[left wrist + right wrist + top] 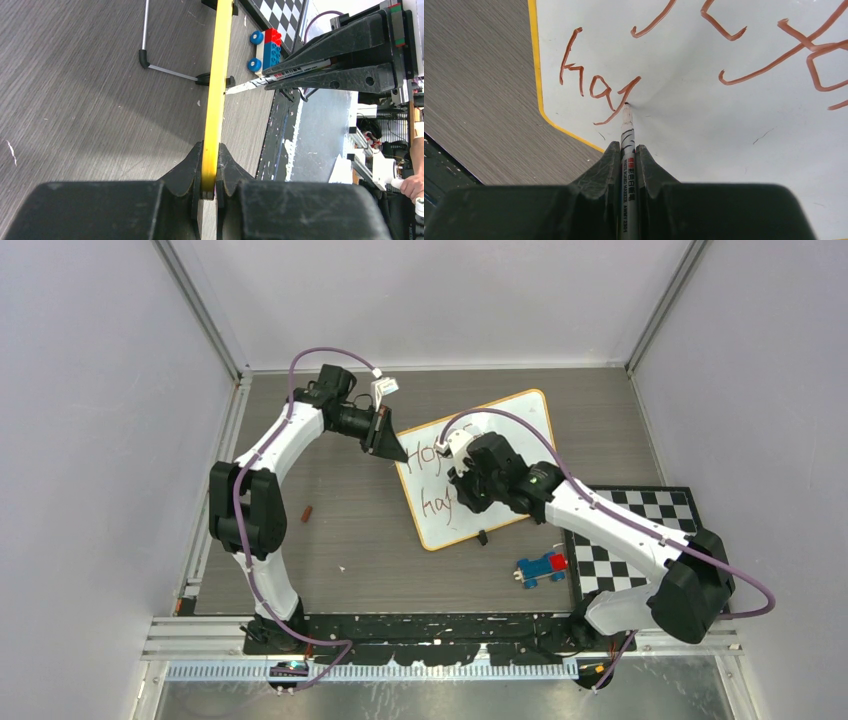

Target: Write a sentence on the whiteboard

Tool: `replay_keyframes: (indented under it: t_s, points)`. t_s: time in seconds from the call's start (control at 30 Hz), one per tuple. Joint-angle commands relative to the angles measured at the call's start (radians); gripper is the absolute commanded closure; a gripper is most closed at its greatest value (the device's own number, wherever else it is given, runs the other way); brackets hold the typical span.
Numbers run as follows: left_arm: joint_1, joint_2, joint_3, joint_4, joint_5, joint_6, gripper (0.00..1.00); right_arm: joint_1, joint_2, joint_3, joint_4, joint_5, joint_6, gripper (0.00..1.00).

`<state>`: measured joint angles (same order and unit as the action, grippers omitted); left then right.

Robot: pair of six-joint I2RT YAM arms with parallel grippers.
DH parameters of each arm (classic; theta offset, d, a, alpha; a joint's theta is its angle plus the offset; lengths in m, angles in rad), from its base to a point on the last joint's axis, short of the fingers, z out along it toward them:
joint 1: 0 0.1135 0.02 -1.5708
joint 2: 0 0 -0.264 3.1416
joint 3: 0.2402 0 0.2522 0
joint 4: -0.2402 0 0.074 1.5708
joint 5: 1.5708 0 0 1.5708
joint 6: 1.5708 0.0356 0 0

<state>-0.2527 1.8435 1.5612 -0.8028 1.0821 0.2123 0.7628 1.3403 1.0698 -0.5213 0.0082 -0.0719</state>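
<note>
Top view: the flat white whiteboard with its thin orange-tan rim sits askew in the middle of the grey wood-grain surface, beside a black-and-white checkered mat. The left gripper meets its left edge. The right gripper hangs over the reddish-brown handwritten sentence.

Left wrist view: the left jaws are clenched on the board's rim.

Right wrist view: the right jaws grasp a slim white marker, its tip touching the board at what seems to read "hap".
</note>
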Motion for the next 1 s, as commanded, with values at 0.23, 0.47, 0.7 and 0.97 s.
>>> replay_keyframes:
  t_s: [0.23, 0.47, 0.7, 0.97]
  points:
    - [0.002, -0.025, 0.011, 0.004, -0.085, 0.027, 1.0, -0.063, -0.023, 0.052, 0.05, 0.033, 0.016, 1.0]
    - [0.002, -0.025, 0.013, 0.004, -0.087, 0.029, 1.0, -0.064, -0.034, 0.013, 0.008, 0.006, 0.015, 1.0]
    - [0.003, -0.02, 0.016, 0.004, -0.087, 0.027, 1.0, -0.054, -0.035, -0.01, -0.009, -0.059, 0.023, 1.0]
    - [0.003, -0.027, 0.01, 0.002, -0.09, 0.03, 1.0, -0.025, 0.014, 0.014, 0.014, -0.062, 0.026, 1.0]
